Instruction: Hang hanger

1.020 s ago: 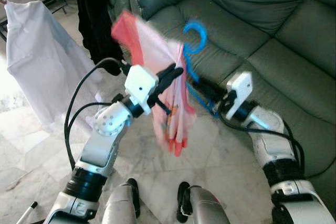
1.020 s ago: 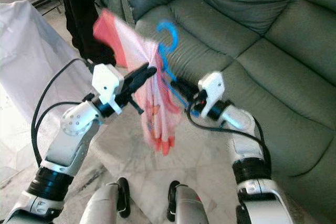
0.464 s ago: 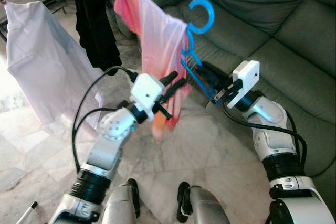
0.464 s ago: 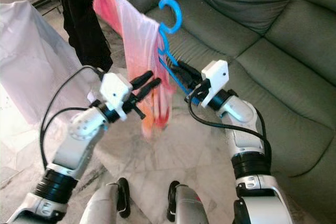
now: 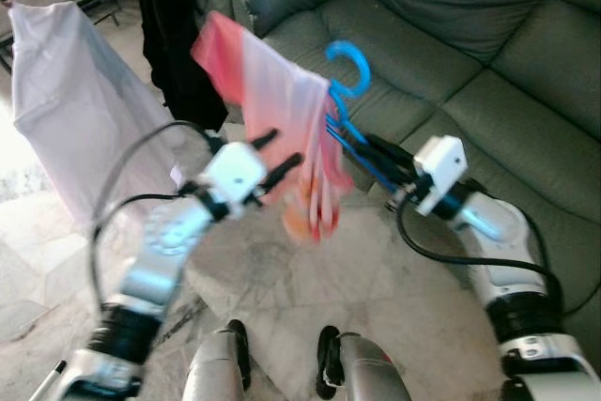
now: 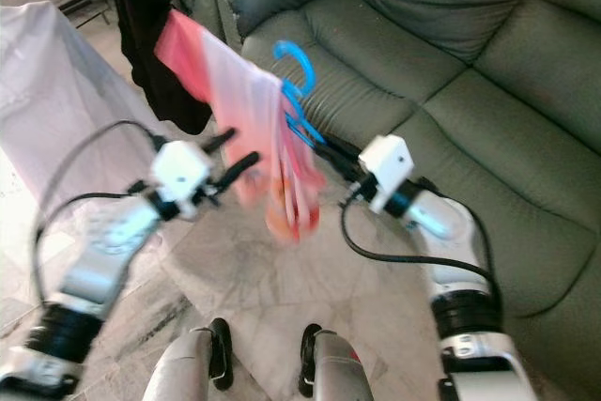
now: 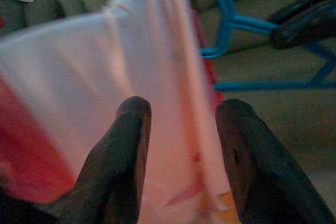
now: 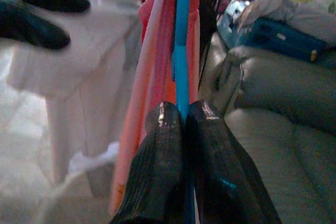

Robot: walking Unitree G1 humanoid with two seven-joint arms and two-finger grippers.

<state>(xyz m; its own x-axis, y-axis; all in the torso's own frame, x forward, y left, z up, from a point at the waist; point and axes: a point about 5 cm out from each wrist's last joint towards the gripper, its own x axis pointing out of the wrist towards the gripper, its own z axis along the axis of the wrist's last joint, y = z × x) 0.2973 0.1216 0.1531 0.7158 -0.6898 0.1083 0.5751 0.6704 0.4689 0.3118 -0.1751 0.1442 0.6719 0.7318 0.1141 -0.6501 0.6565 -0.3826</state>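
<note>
A blue plastic hanger (image 5: 346, 82) carries a pink and red garment (image 5: 282, 119) that hangs bunched to one side above the floor. My right gripper (image 5: 368, 147) is shut on the hanger's blue upper sloping arm, hook pointing up. In the right wrist view its two fingers (image 8: 163, 156) press together around that arm. My left gripper (image 5: 286, 146) is open just left of the garment. The left wrist view has the pink cloth (image 7: 131, 77) right beyond the spread fingertips (image 7: 134, 111), with nothing clamped between them.
A dark green sofa (image 5: 470, 35) runs along the right and back. A white garment (image 5: 66, 100) and a black one (image 5: 174, 35) hang at the left. A marble floor (image 5: 329, 279) lies below, with my feet (image 5: 324, 359) at the bottom edge.
The hanger and garment have come down a little and tilted. My left gripper has drawn back to the left, off the cloth's lower part, and the left arm is blurred with motion.
</note>
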